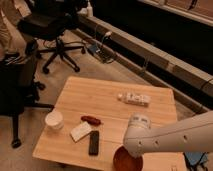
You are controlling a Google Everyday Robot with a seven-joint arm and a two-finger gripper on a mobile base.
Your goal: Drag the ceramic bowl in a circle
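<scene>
The orange-red ceramic bowl (123, 161) sits at the front edge of the wooden table (95, 97), right of the middle, with its lower part cut off by the frame. My white arm reaches in from the right, and its rounded end stands over the bowl's right side. The gripper (132, 151) is at the arm's end, down at the bowl's rim, mostly hidden by the arm.
A black phone (93, 142), a white packet (80, 131) and a red item (91, 120) lie left of the bowl. A white cup (54, 120) stands at the front left. A white bottle (135, 98) lies at the back. Office chairs (52, 25) stand at the left.
</scene>
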